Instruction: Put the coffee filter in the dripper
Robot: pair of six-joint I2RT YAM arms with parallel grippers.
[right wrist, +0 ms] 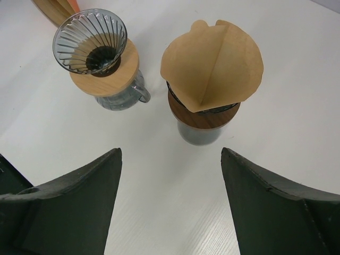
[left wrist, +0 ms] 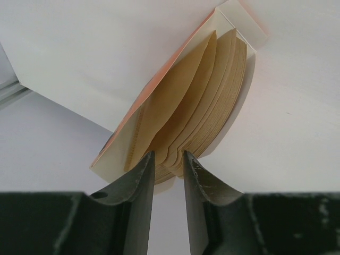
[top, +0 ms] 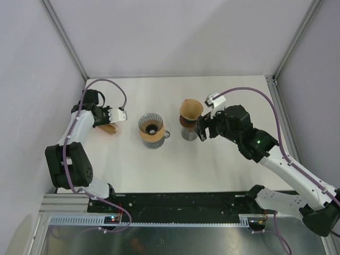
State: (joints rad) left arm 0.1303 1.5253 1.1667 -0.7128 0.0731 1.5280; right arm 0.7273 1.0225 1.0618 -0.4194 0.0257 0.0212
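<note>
**Taking one filter from the stack**

At the counter's (top: 212,164) left, the left jaws stand narrow, a gap showing, astride the lower edges of the coffee filter stack (left wrist: 223,95) in its sleeve (left wrist: 119,146). We should pinch only the front sheet. The right jaws gape wide, empty. The glass dripper (right wrist: 90,40) holds nothing, while the other dripper (right wrist: 202,118) already carries a filter (right wrist: 212,64).

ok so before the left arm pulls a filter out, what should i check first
1. Left jaws on the filter stack: ok, tips straddle its lower edge.
2. Just one filter between them: cannot tell.
3. Glass dripper empty and upright: ok.
4. Dark dripper already holds a filter: ok.
5. Right jaws open, clear of both drippers: ok.
</note>
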